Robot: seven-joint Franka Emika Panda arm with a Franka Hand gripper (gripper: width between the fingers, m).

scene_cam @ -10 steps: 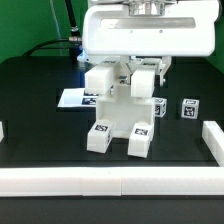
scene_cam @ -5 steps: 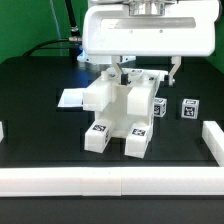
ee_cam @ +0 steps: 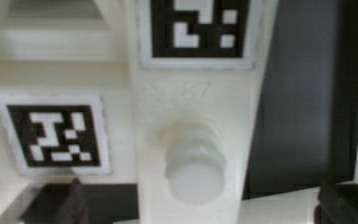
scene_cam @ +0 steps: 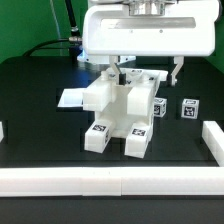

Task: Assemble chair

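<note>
The partly built chair (scene_cam: 122, 112) stands in the middle of the black table, made of glossy white blocks and bars with square tags on their front ends. Above its back part hangs my gripper (scene_cam: 145, 72), open wide, one finger on each side and nothing held. In the wrist view a white bar of the chair (ee_cam: 197, 100) runs between the dark fingertips (ee_cam: 51, 205). It carries a tag and a round white peg (ee_cam: 194, 172). The gripper (ee_cam: 202, 208) touches neither side of the bar.
A small loose tagged block (scene_cam: 188, 107) lies at the exterior view's right. The marker board (scene_cam: 70, 98) lies flat behind the chair at the left. White border rails run along the front (scene_cam: 110, 181) and the right (scene_cam: 213, 140).
One second ago the fingers stood close together over the chair's top part. They have since spread wide apart and let it go. The chair's top part has moved down and toward the front.
</note>
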